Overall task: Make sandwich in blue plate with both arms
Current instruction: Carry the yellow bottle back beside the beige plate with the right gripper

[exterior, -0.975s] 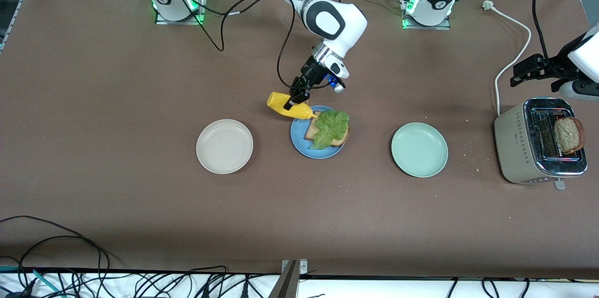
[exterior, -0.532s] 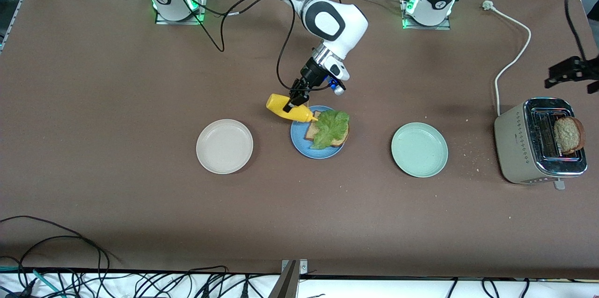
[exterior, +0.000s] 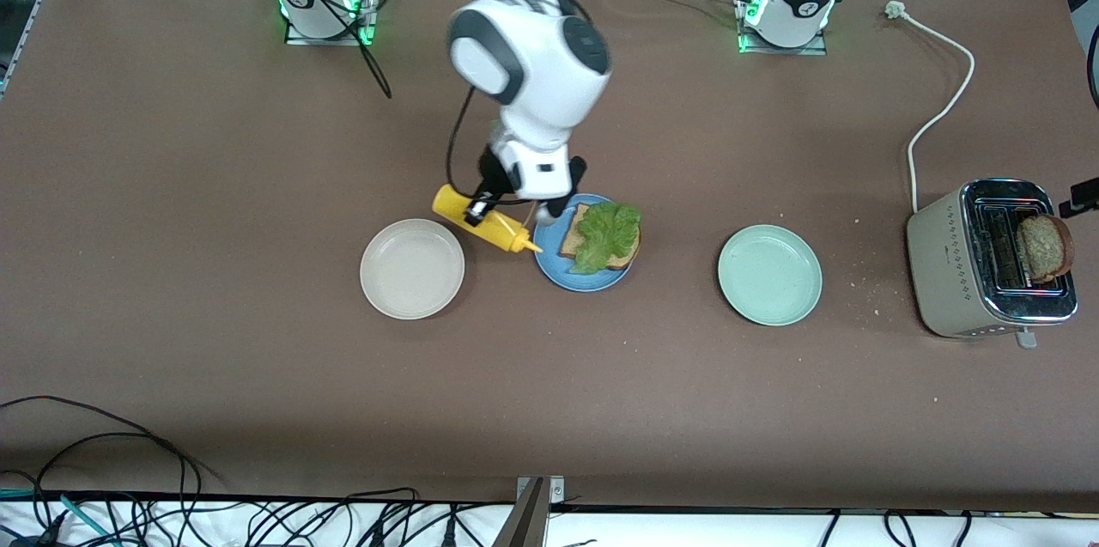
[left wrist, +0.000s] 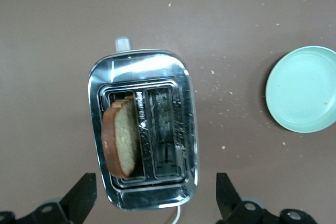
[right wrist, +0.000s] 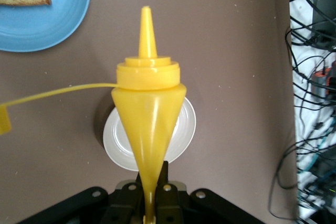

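Sandwich half built on the blue plate [exterior: 549,265].
My right gripper [exterior: 477,207] clamps the mustard bottle [exterior: 483,227], frame centre; left gripper [left wrist: 152,205] gapes above the toaster's [exterior: 989,272] remaining slice [exterior: 1042,248].

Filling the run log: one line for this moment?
right gripper: shut on mustard bottle, beside blue plate | left gripper: open over toaster

The blue plate [exterior: 549,265] is round and flat with a low rim. It sits on the brown table between a beige plate at its 9 o'clock and a green plate at its 3 o'clock. On it lies one square slice of brown toast [exterior: 573,240]. A ruffled green lettuce leaf [exterior: 606,233] lies on top of the toast. No top slice covers the leaf.
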Tool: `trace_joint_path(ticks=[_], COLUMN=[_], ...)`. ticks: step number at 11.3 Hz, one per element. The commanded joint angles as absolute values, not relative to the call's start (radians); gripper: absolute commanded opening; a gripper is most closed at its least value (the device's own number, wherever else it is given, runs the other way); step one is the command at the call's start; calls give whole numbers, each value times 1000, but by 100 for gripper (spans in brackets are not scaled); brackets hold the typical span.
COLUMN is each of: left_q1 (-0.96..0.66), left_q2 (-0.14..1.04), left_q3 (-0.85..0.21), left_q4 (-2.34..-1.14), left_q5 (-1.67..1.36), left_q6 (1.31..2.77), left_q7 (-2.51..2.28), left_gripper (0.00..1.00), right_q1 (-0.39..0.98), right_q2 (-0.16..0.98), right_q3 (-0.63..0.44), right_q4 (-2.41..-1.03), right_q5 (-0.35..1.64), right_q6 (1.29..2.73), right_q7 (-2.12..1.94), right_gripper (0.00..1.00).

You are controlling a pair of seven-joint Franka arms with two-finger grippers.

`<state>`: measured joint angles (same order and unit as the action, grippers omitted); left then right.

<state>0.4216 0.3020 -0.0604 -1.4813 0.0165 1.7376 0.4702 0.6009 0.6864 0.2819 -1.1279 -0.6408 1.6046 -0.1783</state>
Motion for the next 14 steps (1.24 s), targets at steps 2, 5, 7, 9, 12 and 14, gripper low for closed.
trace_joint_path(ticks=[2, 5, 7, 9, 12, 14], left_q1=[509, 511, 520, 534, 534, 534], left_q2=[439, 482, 483, 506, 499, 499], left_q3=[-71, -71, -69, -69, -69, -69], left_q4=[-1433, -1447, -1457, -1453, -1447, -1447], left_q5=[-52, -83, -81, -72, -69, -68], left_q6=[1818, 1815, 1810, 1812, 1810, 1810], left_q7=[557, 540, 537, 535, 500, 500], left_gripper=[100, 66, 45, 45, 51, 57], right_q1=[278, 35, -84, -194, -358, -431], right_q2=[491, 446, 446, 457, 538, 615], right_q3=[293, 293, 291, 282, 282, 284], right_q4=[-1265, -1307, -1347, -1419, -1514, -1520], right_q5=[-254, 56, 225, 361, 610, 696], right_q6=[1730, 1736, 1738, 1776, 1783, 1729], right_q7=[-550, -937, -1213, -1468, -1834, -1972], right_gripper=[0, 0, 0, 0, 0, 0])
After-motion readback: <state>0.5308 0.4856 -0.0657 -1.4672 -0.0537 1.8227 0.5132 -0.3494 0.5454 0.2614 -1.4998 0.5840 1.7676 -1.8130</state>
